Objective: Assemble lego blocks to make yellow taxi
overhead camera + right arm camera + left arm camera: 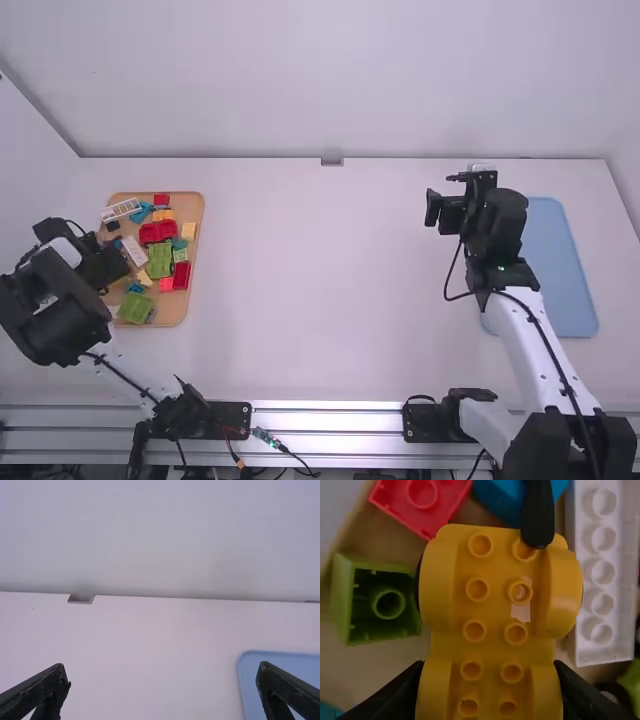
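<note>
In the high view, my left gripper point(98, 264) is down at the left side of the wooden tray point(197, 220). In the left wrist view, that gripper point(487, 672) has its two fingers against opposite sides of a long yellow car-shaped block point(479, 612), studs facing the camera, and is shut on it. A black rod-like part lies over its far end. My right gripper point(445, 210) is raised over the right side of the table in the high view; in the right wrist view this gripper point(164, 675) is open with nothing between its fingers.
Around the yellow block lie a green block point(375, 600), a red block point(422, 500), a blue block point(502, 500) and a white studded block point(604, 575). More blocks fill the tray. A blue mat point(560, 270) lies beside the right arm.
</note>
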Robot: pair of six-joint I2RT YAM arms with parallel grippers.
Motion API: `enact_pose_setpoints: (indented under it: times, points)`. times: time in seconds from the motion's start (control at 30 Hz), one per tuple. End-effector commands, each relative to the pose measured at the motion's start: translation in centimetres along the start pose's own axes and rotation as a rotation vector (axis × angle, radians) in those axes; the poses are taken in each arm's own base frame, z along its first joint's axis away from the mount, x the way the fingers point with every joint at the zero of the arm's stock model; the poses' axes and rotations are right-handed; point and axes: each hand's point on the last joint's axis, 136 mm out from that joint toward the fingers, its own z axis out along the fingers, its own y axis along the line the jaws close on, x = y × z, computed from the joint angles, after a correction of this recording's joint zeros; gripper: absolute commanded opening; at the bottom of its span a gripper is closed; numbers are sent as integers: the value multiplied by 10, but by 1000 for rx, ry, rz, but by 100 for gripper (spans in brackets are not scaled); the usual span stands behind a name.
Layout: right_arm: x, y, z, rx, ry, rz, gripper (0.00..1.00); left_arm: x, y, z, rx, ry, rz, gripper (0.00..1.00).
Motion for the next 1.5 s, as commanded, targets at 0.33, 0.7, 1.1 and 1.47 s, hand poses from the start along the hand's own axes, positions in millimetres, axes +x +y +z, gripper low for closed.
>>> enact_pose_setpoints:
  times: [0.33, 0.7, 1.1, 1.47]
  points:
    - [-7, -2, -1, 5, -13, 5, 99, 15, -187, -133, 198, -183, 603, 2]
    - [-11, -1, -7, 6, -21, 4, 99, 203, -347, -138, 401, -52, 1647, 2]
    - [-18, 1, -27, 6, -34, 1, 99, 319, -371, -87, 395, 29, 2058, 2]
    - [-20, 1, -29, 6, -41, 0, 99, 355, -372, -73, 629, 93, 2053, 2]
